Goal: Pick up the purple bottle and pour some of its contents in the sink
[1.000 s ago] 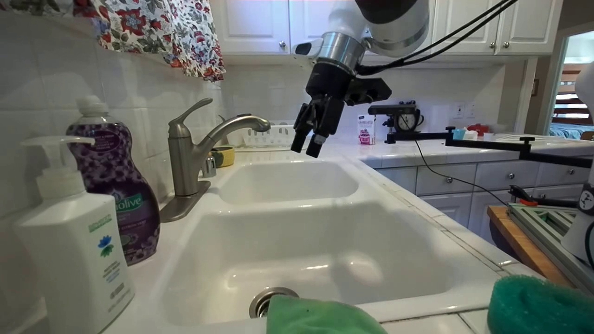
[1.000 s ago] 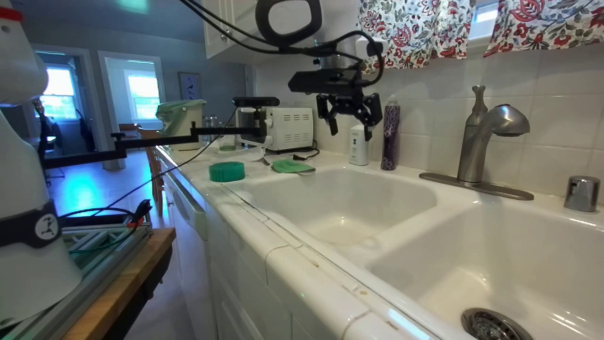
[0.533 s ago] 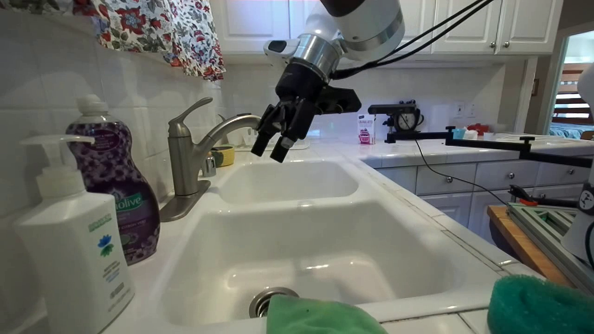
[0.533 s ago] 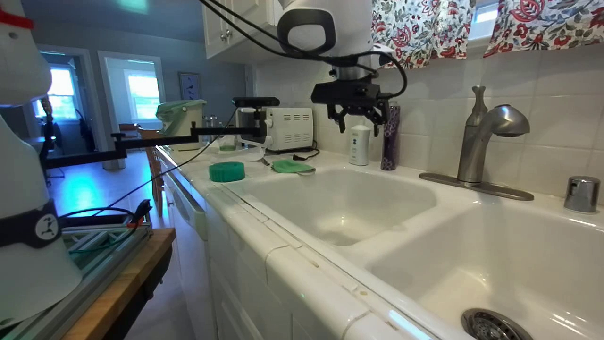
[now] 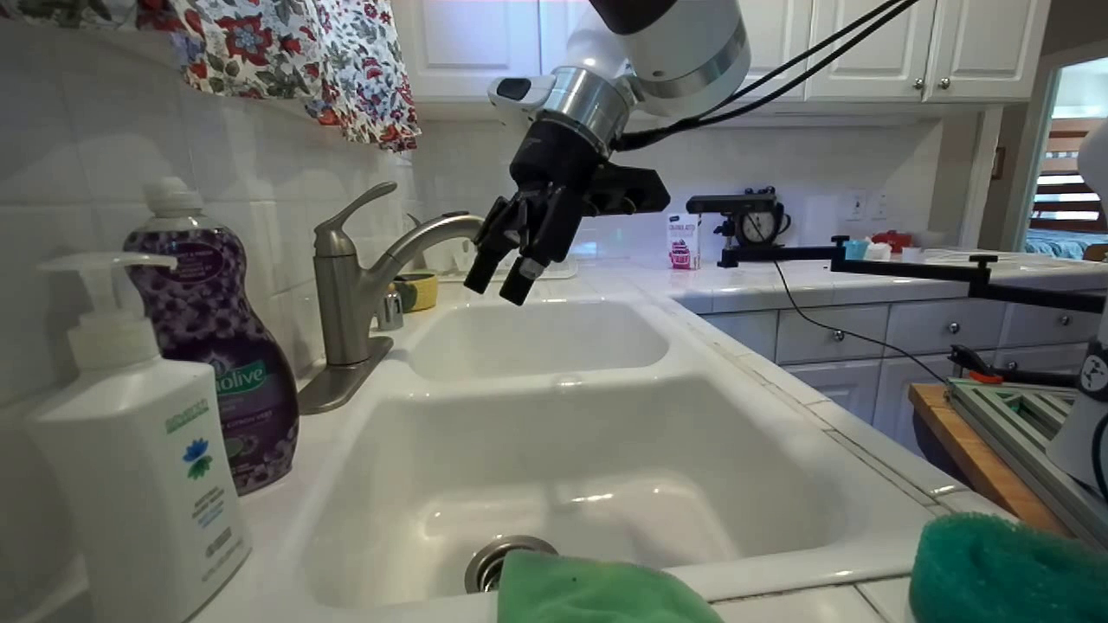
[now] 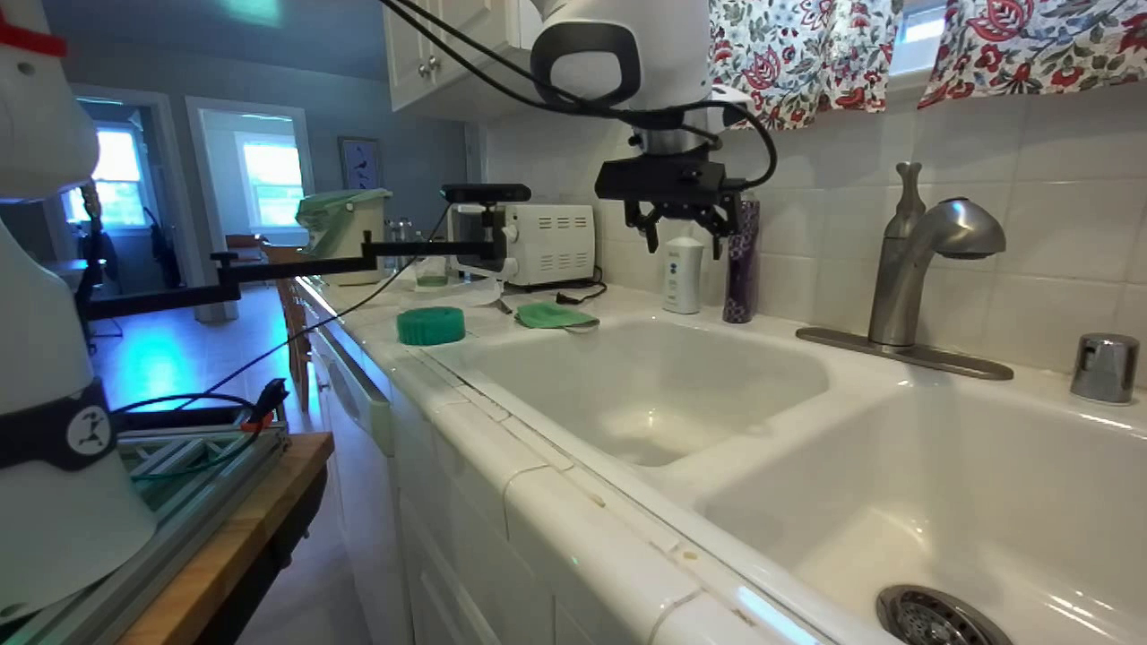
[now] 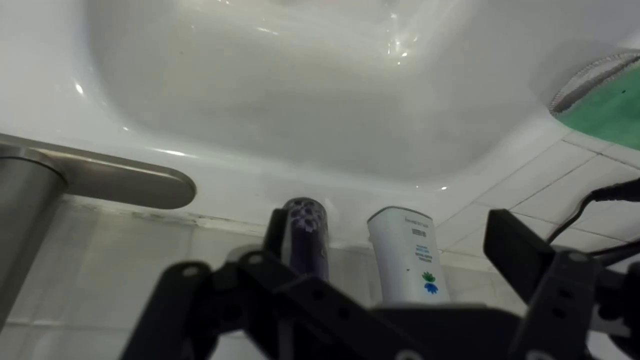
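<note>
The purple bottle (image 5: 208,303) stands upright on the back ledge of the white sink (image 5: 554,385), close to the tiled wall. It also appears in the other outside picture, where the purple bottle (image 6: 742,269) has its top behind the gripper. My gripper (image 5: 498,284) hangs above the sink, pointing downward at a tilt, apart from the bottle. In the wrist view the gripper (image 7: 388,225) is wide open, nothing between its pads. There the purple bottle (image 7: 306,235) lies beyond one finger (image 7: 276,235), which covers part of its side; the bottle's upper part is hidden.
A white pump bottle (image 5: 156,467) stands beside the purple one. The metal faucet (image 5: 342,303) rises from the back ledge. A green cloth (image 5: 597,593) and a teal scrubber (image 5: 1004,567) lie by the near basin. A toaster oven (image 6: 548,244) stands farther along the counter.
Over the second my gripper has moved toward the back wall and come level in an exterior view. During the last half second it has barely shifted. Its jaws remain apart; the bottles have not moved.
</note>
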### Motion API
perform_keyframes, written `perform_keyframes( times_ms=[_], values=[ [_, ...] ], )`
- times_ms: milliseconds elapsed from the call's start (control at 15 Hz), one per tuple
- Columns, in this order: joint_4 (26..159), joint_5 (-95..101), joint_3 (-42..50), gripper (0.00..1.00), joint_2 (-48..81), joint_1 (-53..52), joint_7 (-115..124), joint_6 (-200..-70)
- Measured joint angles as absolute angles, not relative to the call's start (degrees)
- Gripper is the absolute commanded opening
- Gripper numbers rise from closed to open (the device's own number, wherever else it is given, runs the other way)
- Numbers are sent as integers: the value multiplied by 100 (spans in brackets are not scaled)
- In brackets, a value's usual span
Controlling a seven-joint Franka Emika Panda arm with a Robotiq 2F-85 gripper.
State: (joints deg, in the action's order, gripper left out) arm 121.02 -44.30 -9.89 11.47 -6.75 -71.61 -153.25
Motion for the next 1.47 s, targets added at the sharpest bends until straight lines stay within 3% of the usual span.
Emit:
perform_keyframes(
  times_ms=[667,1467],
  values=[
    [10988,-5772,-1685,100,2443,-551,-8914,-16697],
    [9779,-7235,-2825,100,3520,250,-11204,-16802]
  ],
)
